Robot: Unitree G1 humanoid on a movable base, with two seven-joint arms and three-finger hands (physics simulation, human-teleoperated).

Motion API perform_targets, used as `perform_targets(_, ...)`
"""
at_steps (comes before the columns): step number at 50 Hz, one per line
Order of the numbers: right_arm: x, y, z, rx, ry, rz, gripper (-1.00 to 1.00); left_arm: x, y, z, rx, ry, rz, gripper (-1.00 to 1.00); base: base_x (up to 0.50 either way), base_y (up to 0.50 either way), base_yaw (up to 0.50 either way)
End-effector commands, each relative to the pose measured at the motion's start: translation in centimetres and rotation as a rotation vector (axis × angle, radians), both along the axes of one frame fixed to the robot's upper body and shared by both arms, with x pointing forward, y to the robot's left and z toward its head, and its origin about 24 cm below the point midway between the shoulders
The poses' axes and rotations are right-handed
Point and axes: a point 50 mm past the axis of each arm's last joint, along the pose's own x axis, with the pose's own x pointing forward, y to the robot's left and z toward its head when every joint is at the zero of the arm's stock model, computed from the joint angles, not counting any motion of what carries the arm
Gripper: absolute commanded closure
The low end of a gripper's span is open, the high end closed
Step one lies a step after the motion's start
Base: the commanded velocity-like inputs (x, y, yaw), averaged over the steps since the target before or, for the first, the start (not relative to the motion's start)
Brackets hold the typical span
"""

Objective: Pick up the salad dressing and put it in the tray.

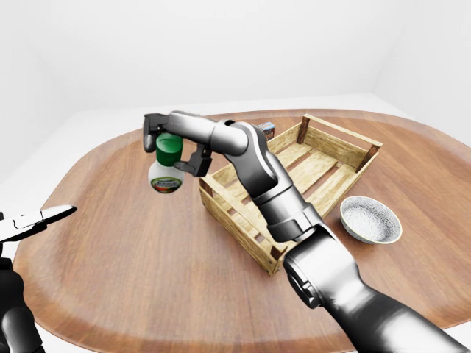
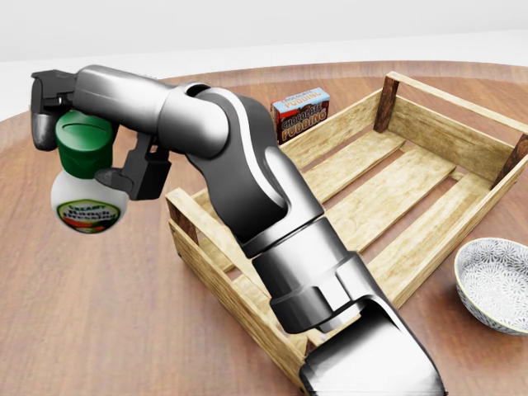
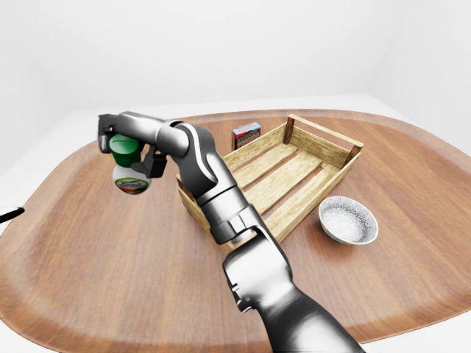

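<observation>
1. Right hand (image 2: 82, 124) is gripping the salad dressing (image 2: 85, 177) by its green cap in the upper left of the head view, fingers clamped round the cap from both sides.
2. I am seeing the bottle hanging upright under the hand, clear of the table (image 2: 82, 313), its white body and label facing the camera.
3. I am reading the bottle as sitting left of the tray (image 2: 346, 223) in the head view, outside it and above the bare wood beside the tray's near corner post.
4. I am noting the tray is a slatted wooden crate running from lower centre to upper right, with the arm crossing over its near end.
5. I am spotting a pudding box (image 2: 300, 114) just beyond the tray's long side at upper centre, and a patterned bowl (image 2: 495, 283) just beside the tray at the right edge.
6. I am catching the left hand (image 1: 37, 220) at the left edge of the left-eye view, fingers spread apart, holding nothing.
</observation>
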Motion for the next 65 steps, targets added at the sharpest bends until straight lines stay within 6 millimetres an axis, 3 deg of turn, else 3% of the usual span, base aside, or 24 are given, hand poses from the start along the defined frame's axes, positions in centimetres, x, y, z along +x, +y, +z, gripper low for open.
perform_targets(1, 0.8, -2.1, 7.6, 0.085, -0.124, -0.025, 1.0, 0.0, -0.1, 0.2, 0.003, -0.008, -0.001, -1.0, 0.0, 0.0, 0.0)
perform_targets(7, 2.5, -5.2, 9.8, 0.096, -0.111, -0.114, 1.0, 0.1, 0.0, 0.0, -0.001, 0.002, 0.001, -1.0, 0.0, 0.0, 0.0)
perform_targets(13, 4.3, -10.2, 10.7, 0.106, -0.092, -0.259, 1.0, 0.2, 0.2, -0.2, -0.005, 0.011, 0.004, -1.0, 0.0, 0.0, 0.0)
perform_targets(23, 5.1, -16.6, 10.0, 0.084, -0.122, -0.436, 1.0, 0.1, 0.1, -0.1, -0.002, 0.009, 0.004, -1.0, 0.0, 0.0, 0.0)
perform_targets(35, 6.4, -24.0, 5.9, 0.103, 0.042, -0.63, 1.0, 0.1, 0.1, 0.0, 0.001, 0.005, 0.004, -1.0, 0.0, 0.0, 0.0)
perform_targets(41, 6.7, -27.0, 1.9, 0.136, 0.208, -0.703, 1.0, 0.2, 0.1, -0.1, 0.0, 0.01, 0.003, -1.0, 0.0, 0.0, 0.0)
perform_targets(43, 6.7, -28.0, -0.3, 0.127, 0.282, -0.734, 1.0, 0.2, 0.1, -0.1, 0.0, 0.009, 0.003, -1.0, 0.0, 0.0, 0.0)
perform_targets(48, 6.6, -29.4, -3.5, 0.132, 0.389, -0.798, 1.0, 0.1, 0.0, 0.0, 0.003, 0.005, 0.002, -1.0, 0.0, 0.0, 0.0)
perform_targets(65, 6.0, -31.3, -8.5, 0.192, 0.435, -1.013, 1.0, 0.3, -0.1, -0.2, 0.001, 0.012, -0.002, -1.0, 0.0, 0.0, 0.0)
